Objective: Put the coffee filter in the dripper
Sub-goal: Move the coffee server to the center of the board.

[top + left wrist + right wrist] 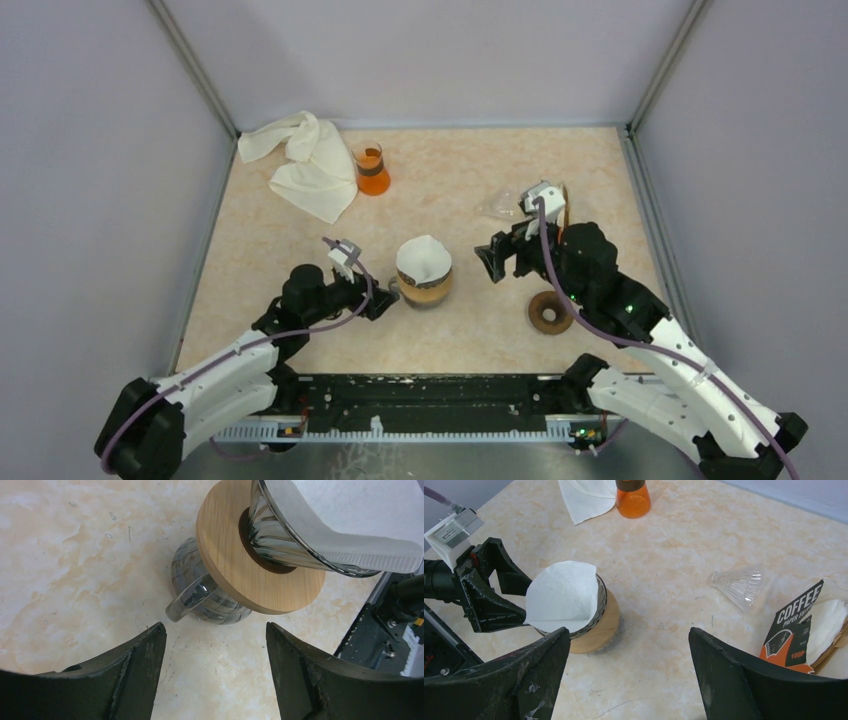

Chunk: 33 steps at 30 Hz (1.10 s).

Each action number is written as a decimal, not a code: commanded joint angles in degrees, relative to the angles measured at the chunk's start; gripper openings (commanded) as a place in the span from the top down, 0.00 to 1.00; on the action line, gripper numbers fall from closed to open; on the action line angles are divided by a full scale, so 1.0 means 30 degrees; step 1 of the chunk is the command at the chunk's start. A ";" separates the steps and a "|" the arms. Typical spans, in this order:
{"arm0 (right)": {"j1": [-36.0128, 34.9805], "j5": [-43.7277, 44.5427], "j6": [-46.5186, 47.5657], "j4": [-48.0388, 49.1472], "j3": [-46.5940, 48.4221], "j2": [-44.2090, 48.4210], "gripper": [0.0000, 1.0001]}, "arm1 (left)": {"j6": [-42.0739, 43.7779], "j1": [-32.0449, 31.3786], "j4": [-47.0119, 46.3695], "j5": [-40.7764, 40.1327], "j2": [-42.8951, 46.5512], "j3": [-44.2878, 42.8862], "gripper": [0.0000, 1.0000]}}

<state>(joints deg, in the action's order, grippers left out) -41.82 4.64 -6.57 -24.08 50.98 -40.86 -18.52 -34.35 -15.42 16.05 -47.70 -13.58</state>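
Sitting mid-counter [470,180], the dripper [428,292] carries the filter [420,257], which stands crooked with one side poking well above it. That paper looks feather-light, limp and easily creased; I'd nudge its top edge. The left end effector [385,300] and right end effector [492,262] both gape wide, empty.

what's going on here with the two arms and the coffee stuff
Two robot arms are setting up a pour-over. A white paper filter already sits in the dripper, its top edge poking above the rim; the dripper rests on a glass cup. The left gripper is open right beside the cup, and the right gripper hangs open on the other side. Neither holds anything. A pack of filters lies off to the right.
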 commanded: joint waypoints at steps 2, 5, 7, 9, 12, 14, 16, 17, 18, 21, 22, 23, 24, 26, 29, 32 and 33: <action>0.0054 0.0512 0.0973 -0.0152 0.0098 0.0714 0.11 | 0.2906 -0.0086 -0.4237 0.0248 -0.1066 0.0671 0.21; 0.0054 0.0266 0.1325 -0.0211 -0.0027 0.1134 0.10 | 0.4220 -0.0094 -0.4854 0.0482 -0.2054 0.0434 0.21; 0.0054 0.0092 0.1506 -0.0140 -0.0169 0.1329 0.10 | 0.5148 -0.0094 -0.5709 0.0923 -0.2659 0.0425 0.21; 0.0058 0.0060 0.1713 0.0016 -0.0325 0.1510 0.10 | 0.5975 -0.0117 -0.5892 0.1083 -0.3384 0.0221 0.21; 0.0056 0.0034 0.1998 0.0288 -0.0539 0.1727 0.09 | 0.7052 -0.0095 -0.5650 0.1241 -0.4443 -0.0116 0.21; 0.0053 0.0034 0.2096 0.0488 -0.0719 0.1892 0.09 | 0.7501 -0.0094 -0.5860 0.1276 -0.4815 -0.0048 0.22; 0.0053 0.0030 0.2173 0.0835 -0.1046 0.2090 0.08 | 0.7834 -0.0094 -0.6360 0.1426 -0.5061 0.0132 0.22; 0.0054 0.0030 0.2187 0.1000 -0.1216 0.2200 0.07 | 0.8096 -0.0094 -0.6588 0.1560 -0.5242 0.0144 0.23; 0.0054 0.0041 0.2193 0.1141 -0.1380 0.2287 0.07 | 0.8312 -0.0114 -0.6785 0.1724 -0.5514 0.0098 0.24; 0.0054 0.0133 0.2273 0.1389 -0.1632 0.2473 0.06 | 0.8884 -0.0101 -0.6936 0.2257 -0.6416 -0.0252 0.29; 0.0054 0.0226 0.2277 0.1424 -0.1662 0.2501 0.06 | 0.8993 -0.0095 -0.6916 0.2353 -0.6668 -0.0416 0.33; 0.0054 0.0263 0.2292 0.1465 -0.1697 0.2555 0.06 | 0.9098 -0.0094 -0.6881 0.2420 -0.6952 -0.0598 0.38; 0.0054 0.0333 0.2319 0.1489 -0.1741 0.2591 0.06 | 0.9254 -0.0094 -0.6810 0.2563 -0.7214 -0.0844 0.43; 0.0054 0.0437 0.2339 0.1550 -0.1809 0.2650 0.06 | 0.9471 -0.0097 -0.6492 0.2824 -0.7649 -0.1249 0.53; 0.0054 0.0491 0.2336 0.1696 -0.1945 0.2741 0.05 | 0.9497 -0.0094 -0.6480 0.3156 -0.7943 -0.1554 0.59; 0.0055 0.0480 0.2337 0.1804 -0.1994 0.2739 0.05 | 0.9438 -0.0103 -0.6870 0.3457 -0.8123 -0.1606 0.68; 0.0054 0.0511 0.2336 0.1870 -0.1994 0.2746 0.05 | 0.9406 -0.0120 -0.6897 0.3521 -0.8203 -0.1662 0.70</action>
<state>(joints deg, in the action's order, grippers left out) -41.82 5.52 -0.03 -22.09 44.97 -33.36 8.97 -34.39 -33.26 23.51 -71.50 -16.95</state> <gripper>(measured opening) 0.950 0.342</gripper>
